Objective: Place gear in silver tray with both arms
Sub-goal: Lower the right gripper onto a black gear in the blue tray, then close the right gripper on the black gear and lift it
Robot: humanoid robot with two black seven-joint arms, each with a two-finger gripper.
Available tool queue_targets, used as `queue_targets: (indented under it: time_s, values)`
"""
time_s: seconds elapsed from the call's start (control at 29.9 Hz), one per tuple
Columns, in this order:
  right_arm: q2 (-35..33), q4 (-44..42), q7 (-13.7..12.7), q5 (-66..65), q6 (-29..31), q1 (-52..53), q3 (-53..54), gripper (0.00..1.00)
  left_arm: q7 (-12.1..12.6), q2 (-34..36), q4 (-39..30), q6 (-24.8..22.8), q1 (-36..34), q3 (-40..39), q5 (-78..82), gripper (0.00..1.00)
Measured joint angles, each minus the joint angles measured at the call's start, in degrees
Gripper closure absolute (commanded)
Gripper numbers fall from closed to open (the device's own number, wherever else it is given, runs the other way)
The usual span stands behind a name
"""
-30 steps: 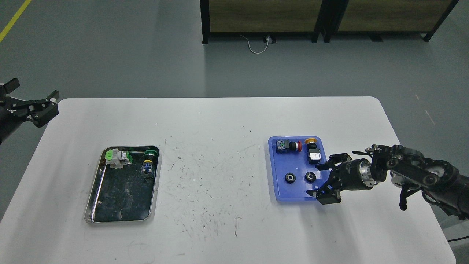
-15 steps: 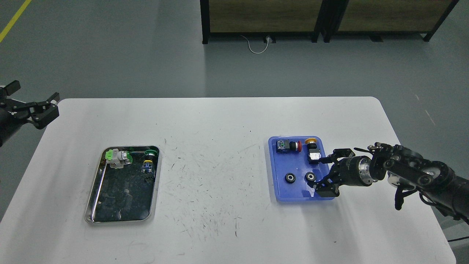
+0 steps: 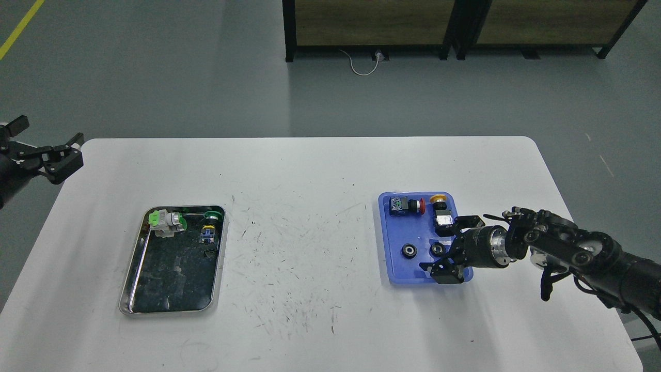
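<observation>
The silver tray (image 3: 133,258) lies at the left of the white table with two green switch parts in its far end. Two small black gears, one on the left (image 3: 409,250) and one on the right (image 3: 438,249), lie in the blue plastic tray (image 3: 408,271) at the right. My right gripper (image 3: 437,247) is open and low over the blue tray's near right part, with one finger on each side of the right gear. My left gripper (image 3: 68,153) is open and empty at the table's far left corner, well away from the silver tray.
A green and white push button (image 3: 165,221) and a green-capped switch (image 3: 209,227) sit in the silver tray. A red push button (image 3: 408,205) and a yellow one (image 3: 440,212) lie at the blue tray's far end. Dark cabinets (image 3: 372,23) stand beyond the table.
My right gripper has moved left over the blue tray and now straddles the right gear. My left gripper has come down slightly.
</observation>
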Motion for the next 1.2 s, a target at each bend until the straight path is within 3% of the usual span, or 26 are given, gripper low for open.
queue_targets:
  time_s: [1.2]
  values:
    - [1.34, -3.16, 0.03, -0.33, 0.69, 0.56, 0.01, 0.45, -0.44, 0.27, 0.83, 0.00, 1.48, 0.16, 0.24, 0.01]
